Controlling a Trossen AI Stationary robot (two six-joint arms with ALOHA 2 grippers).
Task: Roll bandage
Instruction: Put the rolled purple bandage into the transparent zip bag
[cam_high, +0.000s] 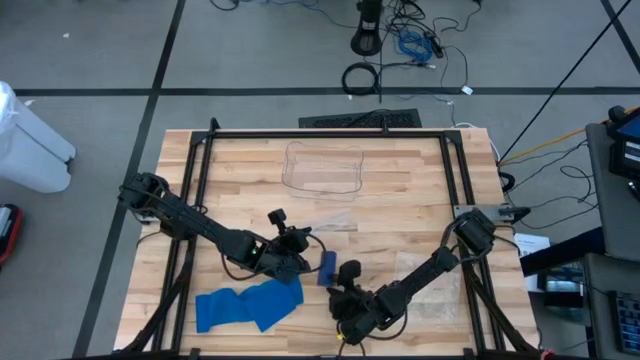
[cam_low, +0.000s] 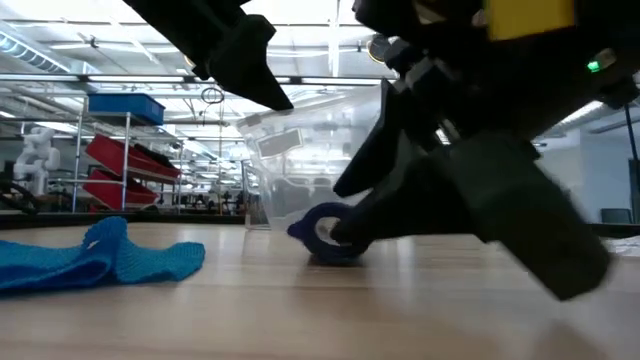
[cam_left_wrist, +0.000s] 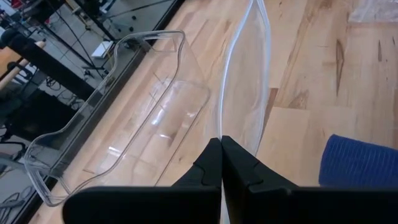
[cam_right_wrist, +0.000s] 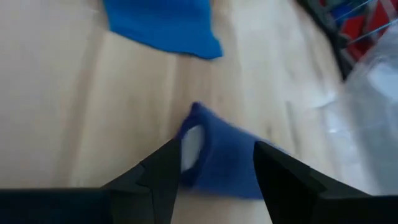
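A dark blue bandage roll (cam_high: 327, 267) lies on its side on the wooden table (cam_high: 400, 190). Its white core (cam_right_wrist: 193, 143) shows in the right wrist view. A lighter blue loose bandage (cam_high: 250, 305) lies crumpled near the front edge, to the left of the roll. My right gripper (cam_high: 345, 282) is open, low over the table, with one finger on either side of the roll (cam_right_wrist: 221, 158). My left gripper (cam_high: 297, 250) hovers just left of the roll, shut on a clear plastic wrapper (cam_high: 335, 222). My left gripper pinches the near edge of the clear wrapper (cam_left_wrist: 225, 127) between its two shut fingertips. The wrapper runs away from the fingers toward the far side, standing as a thin curved film (cam_left_wrist: 249, 68) above the table. My right gripper has a finger (cam_right_wrist: 163, 169) close beside the roll's core end; I cannot tell whether it touches.
A clear plastic tray (cam_high: 323, 168) stands at the far middle of the table, also in the left wrist view (cam_left_wrist: 124, 118). A black frame (cam_high: 200, 160) runs along the table's sides. Another clear sheet (cam_high: 440, 290) lies at the front right.
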